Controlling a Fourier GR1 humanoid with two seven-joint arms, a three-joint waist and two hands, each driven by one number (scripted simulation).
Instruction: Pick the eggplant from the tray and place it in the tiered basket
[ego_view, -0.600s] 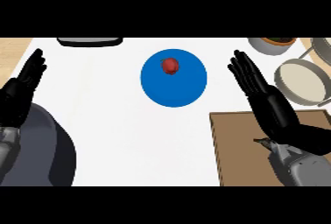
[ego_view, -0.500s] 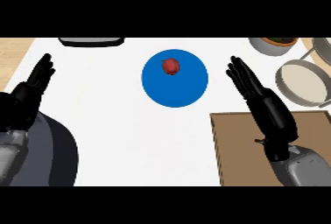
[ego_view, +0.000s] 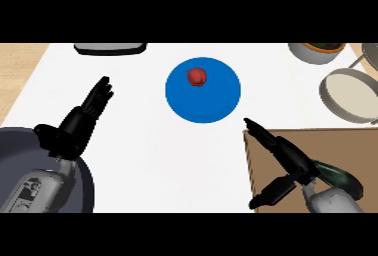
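Head view: right hand (ego_view: 284, 157), fingers straight and spread, over the brown tray's (ego_view: 325, 145) near-left corner, left of the dark eggplant (ego_view: 341, 177). Left hand (ego_view: 80, 122) rests open by the counter's left edge. Risk: the forearm hides the eggplant, so a grasp may miss.

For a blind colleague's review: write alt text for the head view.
A small red object lies on a blue plate on a white counter; both black hands, left hand and right hand, are open and hold nothing. A brown tray sits under the right hand, with bowls at the right edge.
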